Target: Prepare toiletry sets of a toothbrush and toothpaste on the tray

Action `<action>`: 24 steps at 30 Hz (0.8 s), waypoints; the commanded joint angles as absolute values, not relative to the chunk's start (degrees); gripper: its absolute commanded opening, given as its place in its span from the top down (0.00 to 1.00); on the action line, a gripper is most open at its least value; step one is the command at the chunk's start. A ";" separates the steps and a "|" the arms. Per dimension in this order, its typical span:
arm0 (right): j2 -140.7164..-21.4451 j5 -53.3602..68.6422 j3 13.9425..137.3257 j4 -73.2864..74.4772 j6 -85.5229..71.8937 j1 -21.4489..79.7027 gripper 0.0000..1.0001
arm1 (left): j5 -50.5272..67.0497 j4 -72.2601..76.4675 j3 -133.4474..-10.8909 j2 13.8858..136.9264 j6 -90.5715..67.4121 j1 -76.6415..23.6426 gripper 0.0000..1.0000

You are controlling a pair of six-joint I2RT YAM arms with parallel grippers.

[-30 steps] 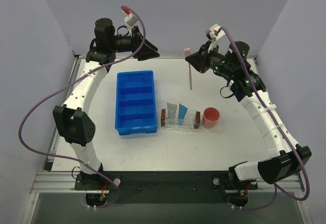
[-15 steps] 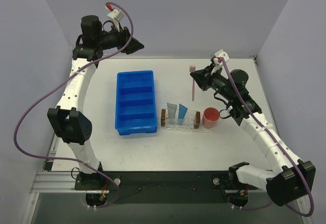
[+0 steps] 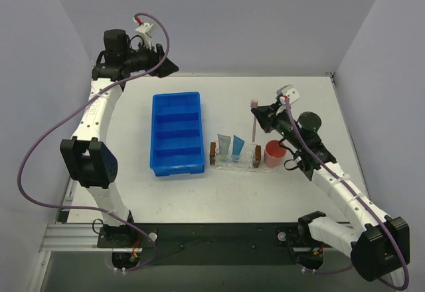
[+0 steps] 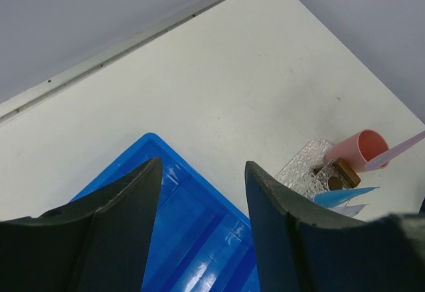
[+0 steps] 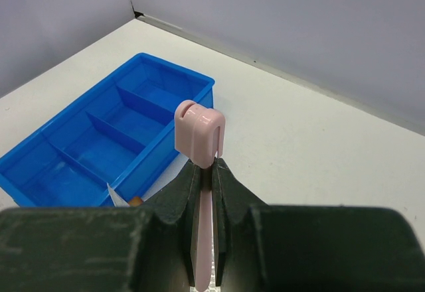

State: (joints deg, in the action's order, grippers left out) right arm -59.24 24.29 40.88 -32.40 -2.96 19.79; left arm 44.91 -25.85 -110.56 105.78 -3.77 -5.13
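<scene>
Over the right half of the white table (image 3: 219, 192), the right gripper (image 5: 206, 176) is pinching the thin pink toothbrush (image 3: 255, 131), fingers pressed together on the shaft. In the right wrist view the boxy pink head end is sticking out past the fingertips. In the top view the toothbrush is hanging roughly upright. Its lower end is pointing down at the right end of the clear glittery rectangular tray (image 3: 234, 164), left of the round pink cup. Cannot tell whether that end is touching anything.

The tray is sitting just right of the blue compartmented plastic bin (image 3: 176, 133), apart from it, with a brown block (image 3: 213, 152) at each short end. The pale grey-blue squeeze tube (image 3: 224, 146) and the brighter blue squeeze tube (image 3: 238, 147) are standing side by side on the tray between the blocks, the grey-blue one nearer the bin. The cup is standing mouth up just beside the tray's right block.

Print on the tubes is coming out too small to read, and the same goes for any marks on the toothbrush.

Near the far left corner the left gripper (image 4: 202, 225) is hovering high over the bin's far end, fingers spread apart, the bin showing between them.
</scene>
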 commanded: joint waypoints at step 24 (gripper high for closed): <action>-53.53 25.40 27.07 -49.39 -0.44 22.76 1.00 | 42.01 -26.46 -98.79 96.94 -0.97 -3.69 0.37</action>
State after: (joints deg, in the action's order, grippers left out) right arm -54.85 24.34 27.44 -41.10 -1.34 21.61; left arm 42.24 -26.44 -99.85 99.94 -2.72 -4.32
